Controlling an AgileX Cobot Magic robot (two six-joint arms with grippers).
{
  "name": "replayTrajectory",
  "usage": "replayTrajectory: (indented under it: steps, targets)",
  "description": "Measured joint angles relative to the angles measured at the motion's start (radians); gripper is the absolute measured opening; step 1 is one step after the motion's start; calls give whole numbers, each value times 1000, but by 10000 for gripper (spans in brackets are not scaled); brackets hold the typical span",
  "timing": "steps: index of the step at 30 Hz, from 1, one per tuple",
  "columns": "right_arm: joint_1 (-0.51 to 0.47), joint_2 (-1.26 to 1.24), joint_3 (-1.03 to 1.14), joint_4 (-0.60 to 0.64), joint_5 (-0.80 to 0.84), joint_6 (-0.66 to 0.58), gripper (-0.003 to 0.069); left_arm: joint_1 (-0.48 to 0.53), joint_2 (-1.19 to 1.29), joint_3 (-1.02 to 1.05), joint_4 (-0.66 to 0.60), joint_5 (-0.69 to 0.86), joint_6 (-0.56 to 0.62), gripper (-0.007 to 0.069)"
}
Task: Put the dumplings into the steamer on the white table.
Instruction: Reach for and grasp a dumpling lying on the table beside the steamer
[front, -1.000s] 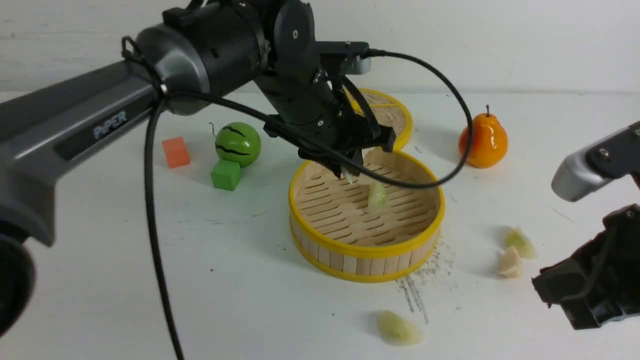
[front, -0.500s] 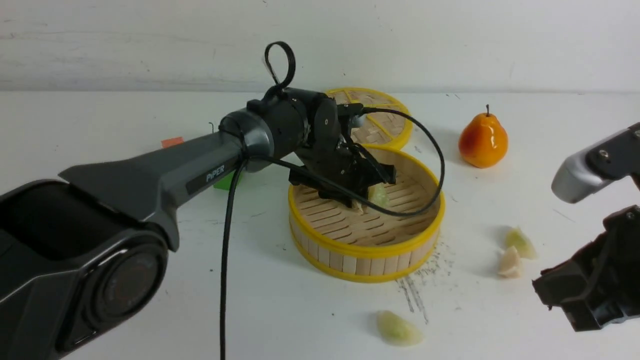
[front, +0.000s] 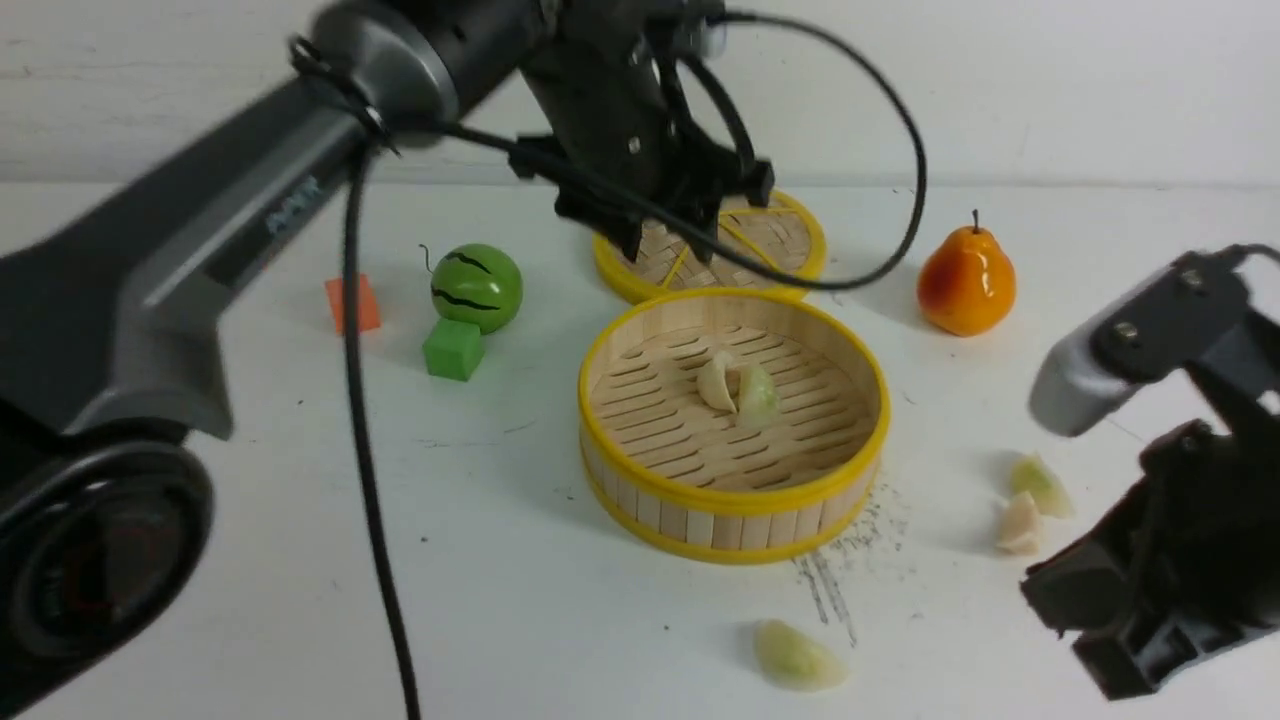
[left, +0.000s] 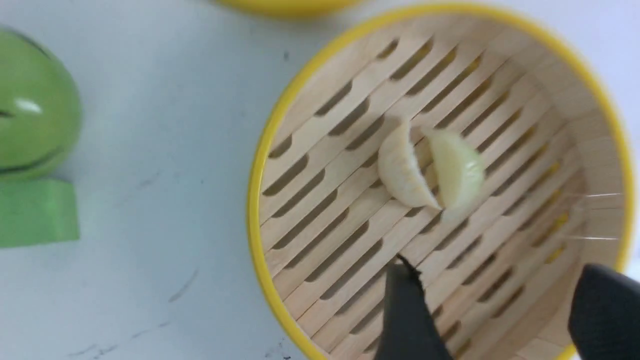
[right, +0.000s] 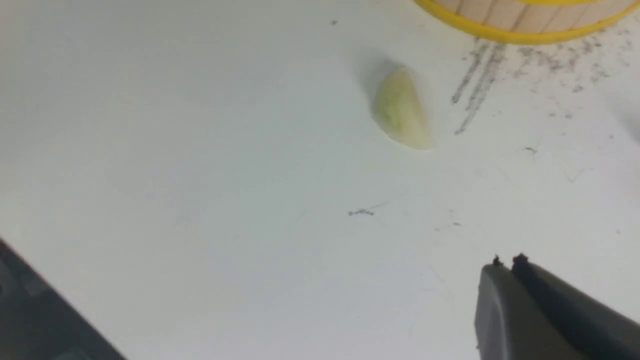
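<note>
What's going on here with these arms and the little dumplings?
A two-armed robot is filling the bamboo steamer with toy dumplings. Two dumplings lie side by side on its floor; the left gripper hangs open and empty above. Three more sit on the white table: a pair near the shut right gripper, one in front of the steamer.
</note>
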Motion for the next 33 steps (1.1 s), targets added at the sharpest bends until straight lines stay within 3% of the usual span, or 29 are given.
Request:
replayTrajectory:
  steps: [4,5,8,9,13,18,22,25,29,33]
  targets:
    - [148,113,-58,-81,13,0,-20,0,-168,20,-6,9,33,176]
    - [148,113,-58,-81,12,0,-20,0,-177,20,-6,9,33,165]
    - [193,204,-78,-96,-19,2,-16,0,-332,129,-6,9,59,2]
    - [196,228,-81,-99,-36,3,-10,0,-384,177,-3,9,62,-14]
    - [196,320,-85,-112,-111,17,56,0,-591,407,-3,9,66,-14]
    - [167,453,-87,-113,-225,52,297,0,-910,813,-36,7,66,-14]
    - [153,563,-87,-123,-301,55,451,0,-1142,1120,-81,-97,43,-14]
    - [153,646,-88,-131,-359,55,513,0,-1283,1304,-87,-199,-11,-14]
    - [153,694,-103,-142,-386,55,488,0,-1407,1447,-82,-253,-88,-14]
    - [153,707,-133,-160,-369,55,269,0,-1473,1500,-75,-226,-111,-14]
